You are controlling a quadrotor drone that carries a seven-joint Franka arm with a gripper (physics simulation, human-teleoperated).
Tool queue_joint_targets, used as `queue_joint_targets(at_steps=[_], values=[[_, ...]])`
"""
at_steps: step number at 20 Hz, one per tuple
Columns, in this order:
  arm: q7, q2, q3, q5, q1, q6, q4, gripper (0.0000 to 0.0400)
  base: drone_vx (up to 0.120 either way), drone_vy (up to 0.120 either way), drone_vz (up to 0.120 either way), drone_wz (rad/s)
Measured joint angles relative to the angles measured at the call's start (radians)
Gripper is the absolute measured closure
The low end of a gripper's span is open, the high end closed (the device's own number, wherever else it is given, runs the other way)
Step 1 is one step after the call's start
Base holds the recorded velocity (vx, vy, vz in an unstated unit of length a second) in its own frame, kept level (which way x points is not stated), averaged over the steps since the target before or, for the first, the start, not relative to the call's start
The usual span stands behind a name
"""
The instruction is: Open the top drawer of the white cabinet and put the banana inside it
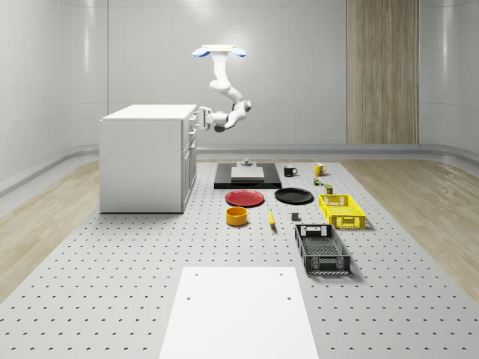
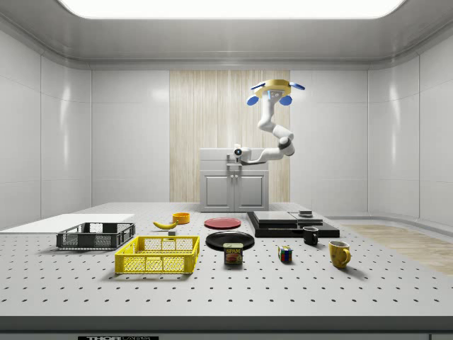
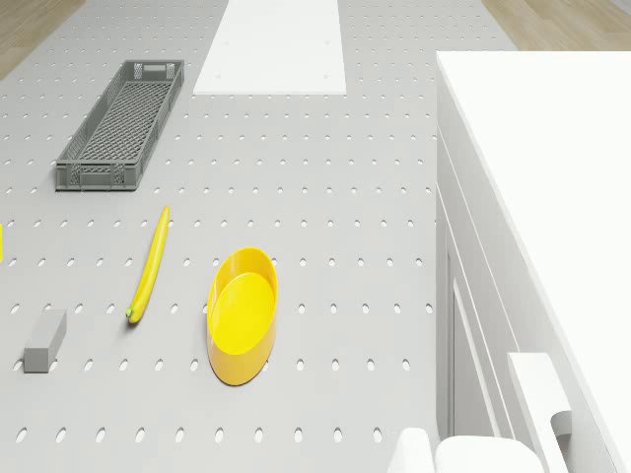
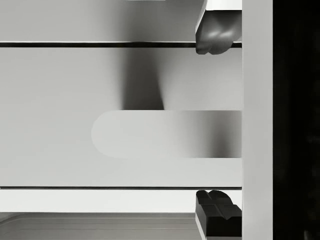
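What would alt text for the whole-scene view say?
The drone hovers beside the white cabinet, its arm bent down so the pincer sits at the top drawer front. The banana lies on the table near an orange bowl.

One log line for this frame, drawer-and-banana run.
phase: reaching top drawer handle | drone: hovering beside white cabinet | gripper: open, fingers straddling handle | drawer: closed | banana: on table, beside yellow bowl
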State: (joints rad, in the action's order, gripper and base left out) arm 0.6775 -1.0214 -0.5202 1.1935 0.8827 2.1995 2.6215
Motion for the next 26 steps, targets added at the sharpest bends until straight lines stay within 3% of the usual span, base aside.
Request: queue_joint_targets(at_steps=[13,14,16,17,19,21,24,25,26], values=[[-0.037,0.059,0.027,0.057,-0.017,-0.017,-0.022,0.0000,0.000,0.000,0.000,0.000],[0.010,0.055,0.033,0.048,-0.020,-0.019,-0.028,0.0000,0.000,0.000,0.000,0.000],[0.003,0.057,0.031,0.049,-0.019,-0.019,-0.029,0.0000,0.000,0.000,0.000,0.000],[-0.005,0.060,0.031,0.052,-0.021,-0.021,-0.028,0.0023,0.000,0.000,0.000,0.000],[-0.019,0.065,0.032,0.059,-0.025,-0.025,-0.028,0.0130,0.000,0.000,0.000,0.000],[-0.028,0.070,0.034,0.064,-0.030,-0.030,-0.028,0.0195,0.000,0.000,0.000,0.000],[-0.033,0.075,0.038,0.070,-0.039,-0.037,-0.029,0.0243,0.000,0.000,0.000,0.000],[-0.093,0.087,0.034,0.088,-0.043,-0.044,-0.023,0.0254,0.000,0.000,0.000,0.000],[-0.091,0.089,0.038,0.091,-0.049,-0.049,-0.024,0.0263,0.000,0.000,0.000,0.000]])
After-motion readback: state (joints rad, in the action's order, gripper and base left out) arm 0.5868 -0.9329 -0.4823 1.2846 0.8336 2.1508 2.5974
